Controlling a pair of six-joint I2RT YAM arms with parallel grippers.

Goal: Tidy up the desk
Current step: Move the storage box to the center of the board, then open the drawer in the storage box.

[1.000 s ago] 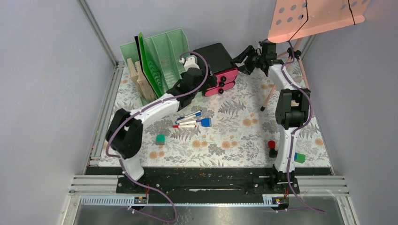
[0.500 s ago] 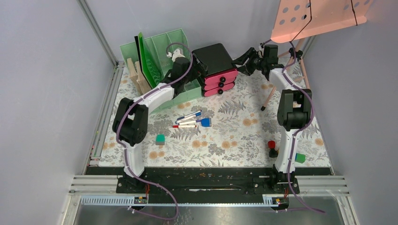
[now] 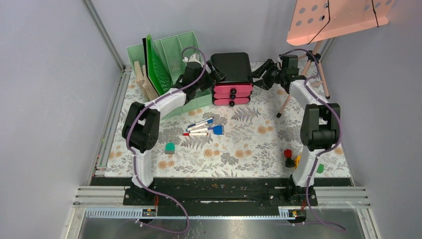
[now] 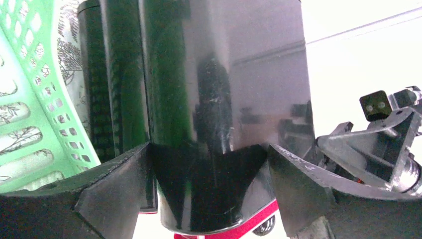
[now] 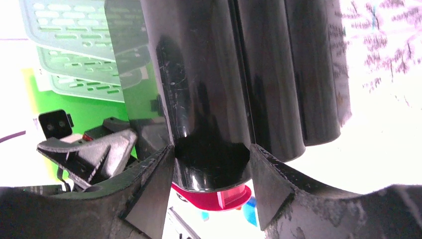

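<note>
Flanking the black drawer box with pink fronts at the far side of the fern-printed cloth desk, the left gripper and right gripper each straddled one side, fingers spread. Whether they pinched it could not be told.

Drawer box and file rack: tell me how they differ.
Colour: the drawer box is glossy black with pink fronts; the file rack is mint green. Build: the box is closed, drawers pushed in; the rack is open slots, a green board standing in one. Handling: the left gripper and right gripper each straddle a side of the box; neither grips the rack. Both stand side by side at the far edge of the desk.
</note>
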